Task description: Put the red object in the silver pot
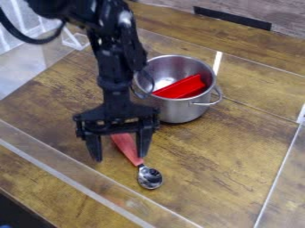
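The camera looks down at a brown wooden table [238, 151]. A black robot arm [110, 53] comes in from the top left and reaches down toward the front of the table. At its end is a black claw [117, 150] that points straight down. The claw is wide open, with one finger [91, 144] on the left and one finger on the right, and nothing is held between them. The two fingers stand on either side of the red handle of a spoon [134, 158]. The spoon lies flat on the wood, and its handle runs between the fingers, but I cannot tell if the fingers touch it or the table. The spoon's shiny round bowl sticks out past the claw, closer to the front edge of the table. Just behind the claw and a bit to the right sits the silver pot [179, 105]. It is round and shiny, with straight sides and a small loop handle on its right side. Inside the pot lies a flat red object [185, 86], leaning against the inner wall. The arm passes close by the left side of the pot. A clear plastic wall [71, 169] runs along the front of the table.
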